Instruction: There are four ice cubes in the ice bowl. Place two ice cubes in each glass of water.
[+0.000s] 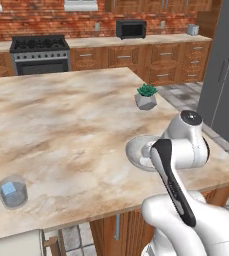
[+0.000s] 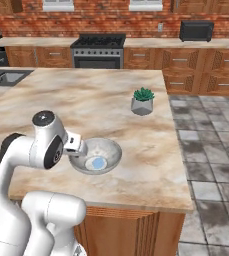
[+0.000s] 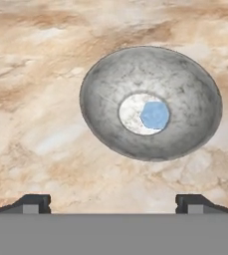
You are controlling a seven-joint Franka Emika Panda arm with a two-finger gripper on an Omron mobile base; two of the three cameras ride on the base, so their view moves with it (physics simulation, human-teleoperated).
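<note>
Bowl (image 3: pixel 110 84) round, mottled grey, pale flat base; translucent blue cube (image 3: pixel 155 115) inside; pincer (image 3: pixel 113 204) spread, empty.

We see a kitchen with a red brick back wall (image 2: pixel 111 17) and wooden cabinets (image 2: pixel 226 75) under a pale counter. A black stove (image 2: pixel 98 50) stands at the wall, a dark microwave (image 2: pixel 196 31) on the counter. In front, a marble-topped island (image 1: pixel 61 120) carries a small potted plant (image 2: pixel 142 101). Grey floor tiles (image 2: pixel 206 165) lie beside it.
</note>
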